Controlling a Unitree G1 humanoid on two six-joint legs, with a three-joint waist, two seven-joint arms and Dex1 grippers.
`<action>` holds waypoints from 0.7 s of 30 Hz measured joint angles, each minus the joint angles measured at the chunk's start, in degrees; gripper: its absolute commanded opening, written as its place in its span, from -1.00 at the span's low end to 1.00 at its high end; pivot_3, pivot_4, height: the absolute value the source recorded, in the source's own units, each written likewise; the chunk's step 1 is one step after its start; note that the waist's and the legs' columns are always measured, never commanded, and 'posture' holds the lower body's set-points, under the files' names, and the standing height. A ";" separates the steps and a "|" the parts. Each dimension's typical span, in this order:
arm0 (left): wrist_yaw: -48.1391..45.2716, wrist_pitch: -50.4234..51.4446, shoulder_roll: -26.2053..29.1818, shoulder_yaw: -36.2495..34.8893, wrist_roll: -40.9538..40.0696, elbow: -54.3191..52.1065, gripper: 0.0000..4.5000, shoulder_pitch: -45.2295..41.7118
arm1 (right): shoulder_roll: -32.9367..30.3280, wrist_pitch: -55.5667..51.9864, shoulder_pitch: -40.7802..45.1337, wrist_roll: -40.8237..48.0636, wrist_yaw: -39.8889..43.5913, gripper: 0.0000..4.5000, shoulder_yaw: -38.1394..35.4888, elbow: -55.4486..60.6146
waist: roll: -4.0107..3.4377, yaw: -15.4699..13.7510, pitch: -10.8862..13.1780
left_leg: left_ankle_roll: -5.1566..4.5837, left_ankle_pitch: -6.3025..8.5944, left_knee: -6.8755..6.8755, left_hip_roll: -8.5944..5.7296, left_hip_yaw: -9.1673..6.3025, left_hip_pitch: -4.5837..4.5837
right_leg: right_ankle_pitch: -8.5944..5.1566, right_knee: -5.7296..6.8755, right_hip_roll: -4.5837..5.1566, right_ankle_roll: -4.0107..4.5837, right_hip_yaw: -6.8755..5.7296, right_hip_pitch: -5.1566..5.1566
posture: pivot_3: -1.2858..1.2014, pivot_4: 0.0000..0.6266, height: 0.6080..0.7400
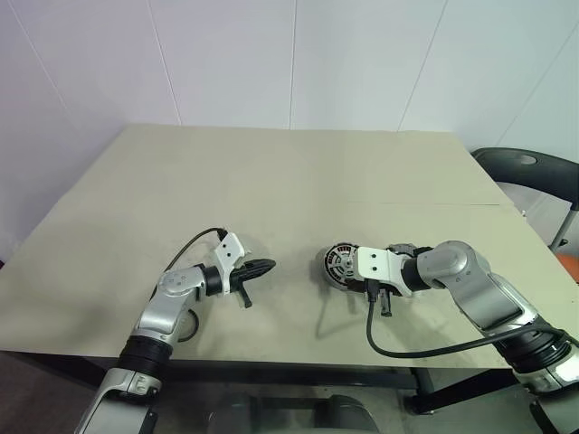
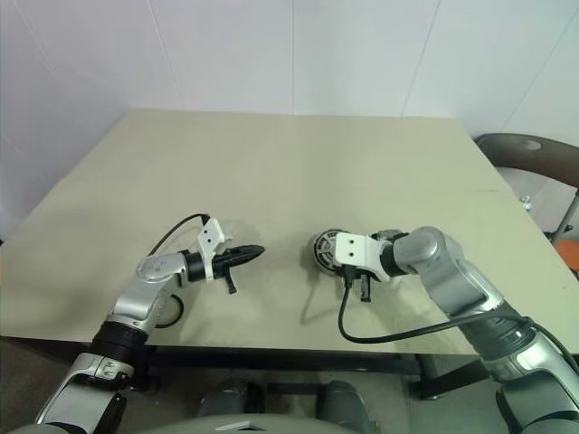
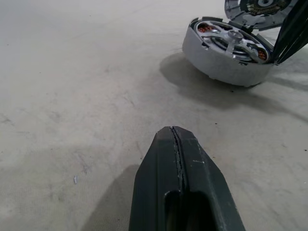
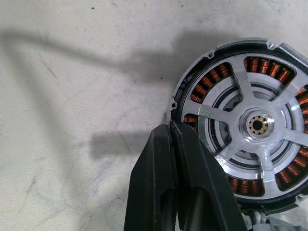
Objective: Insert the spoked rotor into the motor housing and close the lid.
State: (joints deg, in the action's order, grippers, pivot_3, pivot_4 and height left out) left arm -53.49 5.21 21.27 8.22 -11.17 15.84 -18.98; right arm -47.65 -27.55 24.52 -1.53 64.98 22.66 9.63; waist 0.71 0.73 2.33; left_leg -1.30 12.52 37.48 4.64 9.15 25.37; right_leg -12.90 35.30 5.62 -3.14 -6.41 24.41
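Fingers of the left gripper point(image 1: 262, 267) are pressed together on nothing, hovering over the worktop point(image 1: 271, 181) well apart from the motor housing point(image 3: 224, 55). The right gripper point(image 4: 174, 132) is closed at the housing's rim. The spoked rotor point(image 4: 257, 126) sits inside; the lid point(image 3: 257, 9) leans just behind.

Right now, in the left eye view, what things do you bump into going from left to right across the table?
left gripper → motor housing, with the spoked rotor in it → right gripper at its rim → chair.
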 measured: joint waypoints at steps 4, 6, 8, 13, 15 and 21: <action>0.01 -0.59 -0.01 0.03 0.52 0.72 -1.00 -0.01 | -0.20 -2.19 0.00 0.64 1.29 -0.97 -0.07 1.92 | 0.00 -0.02 0.00 | 0.00 0.00 -0.06 0.00 0.00 0.01 | 0.00 0.00 0.00 0.00 0.00 0.04 | 0.03 -1.00 1.00; 0.01 -0.75 -0.02 0.05 0.58 1.00 -1.00 -0.01 | -0.28 -3.42 -0.05 1.48 2.40 -0.97 -0.06 3.66 | 0.00 -0.02 0.00 | 0.00 0.00 -0.08 0.00 0.00 0.03 | 0.00 -0.01 0.00 0.00 0.00 0.06 | 0.03 -1.00 1.00; 0.02 -0.89 -0.06 0.06 0.64 1.01 -1.00 -0.01 | -0.51 -4.30 -0.22 2.38 3.66 -0.97 0.06 5.15 | -0.01 -0.07 0.00 | 0.00 0.00 -0.08 0.00 0.00 0.03 | 0.00 -0.01 0.00 0.00 0.00 0.07 | 0.03 -1.00 1.00; 0.04 -1.10 -0.08 0.07 0.69 1.13 -1.00 -0.01 | -0.66 -6.48 -0.81 4.37 5.27 -0.97 0.06 7.68 | -0.01 -0.04 0.01 | 0.00 0.00 -0.04 0.00 0.01 0.03 | 0.00 -0.01 0.00 0.00 0.00 0.05 | 0.03 -1.00 1.00; 0.05 -1.13 -0.09 0.09 0.72 1.45 -1.00 -0.01 | -0.66 -6.54 -0.81 4.62 5.25 -0.97 0.06 7.98 | -0.01 -0.04 0.01 | 0.00 0.00 -0.02 0.00 0.01 0.02 | 0.00 -0.01 0.00 0.00 -0.01 0.05 | 0.03 -1.00 1.00; 0.02 -1.30 -0.18 0.32 1.10 2.08 -1.00 -0.50 | 3.40 -6.64 1.66 6.33 2.02 -0.41 -1.65 5.52 | -0.03 0.06 0.02 | 0.00 0.00 -0.01 0.00 0.04 0.01 | 0.01 0.04 0.00 0.01 -0.01 0.06 | 0.03 -1.00 1.00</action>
State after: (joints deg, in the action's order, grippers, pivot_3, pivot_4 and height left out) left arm -53.47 3.91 21.09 8.54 -10.07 17.92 -19.47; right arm -44.24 -34.18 26.18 4.80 66.99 21.01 15.15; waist 0.68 0.79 2.35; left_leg -1.30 12.52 37.47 4.64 9.19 25.39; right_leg -12.89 35.34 5.62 -3.13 -6.42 24.47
